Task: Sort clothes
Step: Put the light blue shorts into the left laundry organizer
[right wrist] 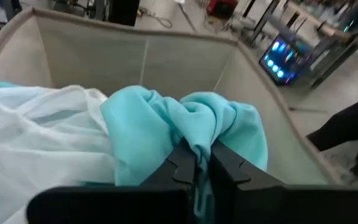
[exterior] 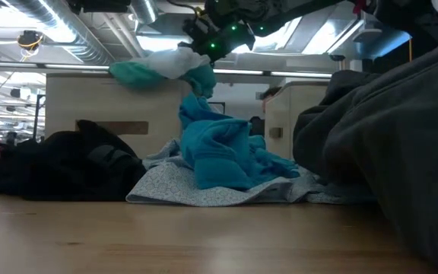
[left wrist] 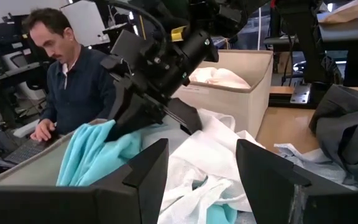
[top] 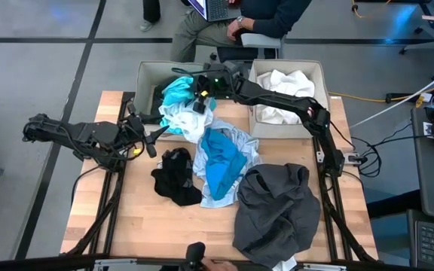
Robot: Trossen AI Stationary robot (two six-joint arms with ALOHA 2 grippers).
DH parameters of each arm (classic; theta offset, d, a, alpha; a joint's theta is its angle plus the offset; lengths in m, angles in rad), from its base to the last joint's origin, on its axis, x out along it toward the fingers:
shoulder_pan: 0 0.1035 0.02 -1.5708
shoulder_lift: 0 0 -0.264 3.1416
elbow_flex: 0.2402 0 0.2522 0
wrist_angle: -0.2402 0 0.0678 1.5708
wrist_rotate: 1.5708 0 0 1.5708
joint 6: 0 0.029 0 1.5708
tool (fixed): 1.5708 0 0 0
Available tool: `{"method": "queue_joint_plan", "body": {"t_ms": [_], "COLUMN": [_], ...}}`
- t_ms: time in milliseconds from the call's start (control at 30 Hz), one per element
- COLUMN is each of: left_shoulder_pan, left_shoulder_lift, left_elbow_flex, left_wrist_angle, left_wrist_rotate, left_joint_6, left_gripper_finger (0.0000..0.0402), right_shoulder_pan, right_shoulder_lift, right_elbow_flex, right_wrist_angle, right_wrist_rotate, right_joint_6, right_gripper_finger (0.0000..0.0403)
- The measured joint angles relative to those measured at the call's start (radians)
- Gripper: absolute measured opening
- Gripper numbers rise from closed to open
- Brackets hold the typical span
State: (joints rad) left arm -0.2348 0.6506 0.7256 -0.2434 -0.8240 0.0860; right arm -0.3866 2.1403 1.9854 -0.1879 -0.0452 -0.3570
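Observation:
My right gripper (top: 200, 96) is over the left beige bin (top: 148, 75), shut on the turquoise garment (top: 175, 92), which bunches above the bin (right wrist: 185, 62). A pale whitish garment (top: 191, 122) hangs over that bin's near rim. A bright blue garment (top: 221, 162) lies on a pale speckled one (top: 245, 143) at mid-table. The small black garment (top: 176, 177) and the large dark grey one (top: 277, 211) lie on the table. A white garment (top: 285, 94) fills the right bin. My left gripper (left wrist: 201, 155) is open and empty at the table's left. My right gripper pinches a bunched fold of the turquoise garment (right wrist: 199, 134) between its two fingers, several layers thick. The fingers come from the table's right, slanting down. The cloth is lifted above the bin and hangs slack around the fingers, beside the pale garment (right wrist: 36, 124).
A person (top: 239, 22) sits behind the bins at the far edge. The dark grey garment covers the table's near right corner. Bare wood shows at the near left (top: 119, 218). Cables run along the right side of the table (top: 353, 158).

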Motion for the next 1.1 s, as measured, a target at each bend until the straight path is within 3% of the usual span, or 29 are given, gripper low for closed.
{"method": "queue_joint_plan", "body": {"t_ms": [100,367,533,833,1100], "left_shoulder_pan": [0.000,0.000,0.000,0.000,0.000], "left_shoulder_lift": [0.000,0.000,0.000,0.000,0.000], "left_elbow_flex": [0.000,0.000,0.000,0.000,0.000], "left_wrist_angle": [0.000,-0.007,-0.010,-0.009,-0.008], "left_wrist_rotate": [0.000,0.000,0.000,0.000,0.000], "left_joint_6": [0.000,0.000,0.003,0.004,-0.005], "left_gripper_finger": [0.0180,0.0180,0.0180,0.0180,0.0180], "right_shoulder_pan": [0.000,0.000,0.009,0.072,0.131], "right_shoulder_lift": [0.000,-0.010,-0.097,-0.301,-0.315], "right_elbow_flex": [0.000,0.000,0.000,0.001,-0.030], "right_wrist_angle": [-0.009,-0.008,-0.021,-0.309,-0.545], "right_wrist_rotate": [-0.001,-0.011,0.015,0.045,0.065], "right_joint_6": [0.044,0.035,0.011,0.010,0.038], "right_gripper_finger": [0.0059,0.0207,0.0264,0.0283,0.0280]}}
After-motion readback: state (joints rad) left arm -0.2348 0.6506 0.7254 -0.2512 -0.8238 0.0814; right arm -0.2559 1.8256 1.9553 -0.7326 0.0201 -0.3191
